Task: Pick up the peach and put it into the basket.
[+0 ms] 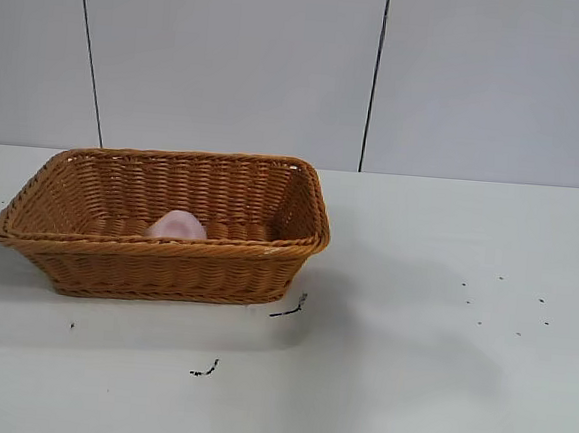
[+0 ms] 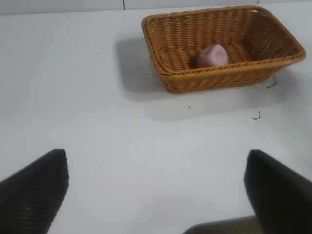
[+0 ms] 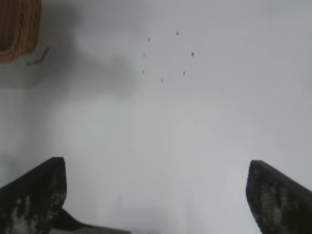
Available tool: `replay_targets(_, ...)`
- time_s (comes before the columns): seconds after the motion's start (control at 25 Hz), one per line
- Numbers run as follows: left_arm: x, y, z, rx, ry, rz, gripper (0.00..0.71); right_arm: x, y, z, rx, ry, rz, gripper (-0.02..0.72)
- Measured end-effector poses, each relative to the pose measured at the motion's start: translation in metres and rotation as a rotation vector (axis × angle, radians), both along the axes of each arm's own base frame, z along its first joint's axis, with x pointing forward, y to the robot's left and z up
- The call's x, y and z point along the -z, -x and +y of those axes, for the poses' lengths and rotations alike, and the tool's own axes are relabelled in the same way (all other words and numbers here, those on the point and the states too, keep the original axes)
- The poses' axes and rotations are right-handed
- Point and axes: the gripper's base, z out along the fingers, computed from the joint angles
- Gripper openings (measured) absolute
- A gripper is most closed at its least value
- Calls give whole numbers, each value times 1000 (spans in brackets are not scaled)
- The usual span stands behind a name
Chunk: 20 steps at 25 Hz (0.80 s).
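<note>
white table (image 1: 436, 389): matte, plain surface filling the lower part of the exterior view.

black squiggle marks (image 1: 289, 308): two short dark scrawls on the table, one toward the centre, the other (image 1: 204, 370) nearer and slightly left.

black specks (image 1: 508, 304): loose cluster of small dots on the table's right side; seen as a rough ring (image 3: 165, 56) in the right wrist view.

back wall (image 1: 231, 62): pale grey panels beyond the far table edge, divided by two thin dark vertical seams (image 1: 375, 78).
</note>
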Motion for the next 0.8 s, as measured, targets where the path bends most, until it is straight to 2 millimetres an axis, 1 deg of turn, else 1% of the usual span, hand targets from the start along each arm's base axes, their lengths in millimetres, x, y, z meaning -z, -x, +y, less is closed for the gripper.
replay_targets(0.08, 0, 0, 0, 0, 0, 0, 694, 15, 21, 0, -1, -1, -65, 696)
replay_targets(0.16, 0, 0, 0, 0, 0, 0, 694, 25, 37, 0, -1, -1, -123, 696)
replay_targets(0.4, 0, 0, 0, 0, 0, 0, 694, 22, 75, -1, -1, -8, -394, 696)
replay_targets(0.52, 0, 0, 0, 0, 0, 0, 694, 22, 83, -1, -2, -9, -449, 696)
replay_targets(0.8, 0, 0, 0, 0, 0, -1, 694, 22, 84, 0, -3, -12, -453, 696)
